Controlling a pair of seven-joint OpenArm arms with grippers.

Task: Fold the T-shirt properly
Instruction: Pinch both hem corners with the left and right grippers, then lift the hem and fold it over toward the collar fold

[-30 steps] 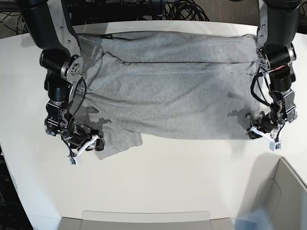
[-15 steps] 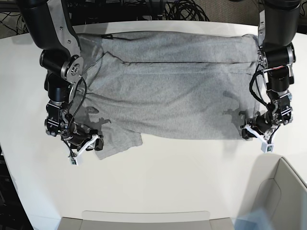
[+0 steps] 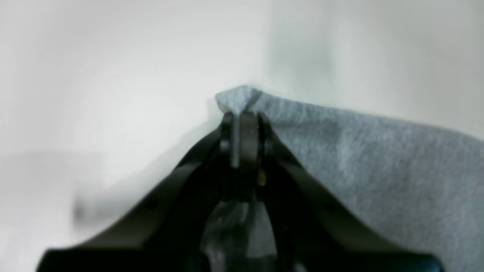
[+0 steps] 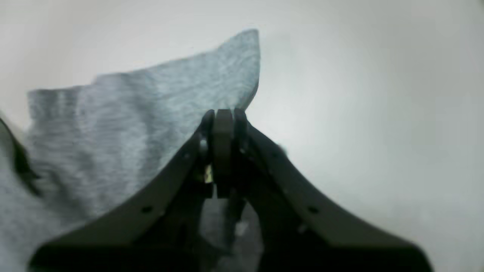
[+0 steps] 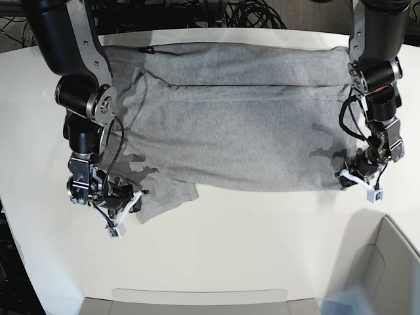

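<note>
A light heather-grey knit T-shirt (image 5: 243,125) lies spread plain side up across the white rounded table (image 5: 230,249), its near edge toward the camera. The left gripper (image 3: 244,117) has its black jaws pressed together on a corner of the fabric, which pokes up just past the tips. The right gripper (image 4: 223,113) is likewise clamped on the shirt's other near corner, apparently a sleeve, though the blurred wrist view leaves that unsure. A pale bin (image 5: 394,262) sits near the table's edge.

Robotics lab: white table (image 5: 216,256), cable tangle (image 5: 252,13) behind, two mounted arms
</note>
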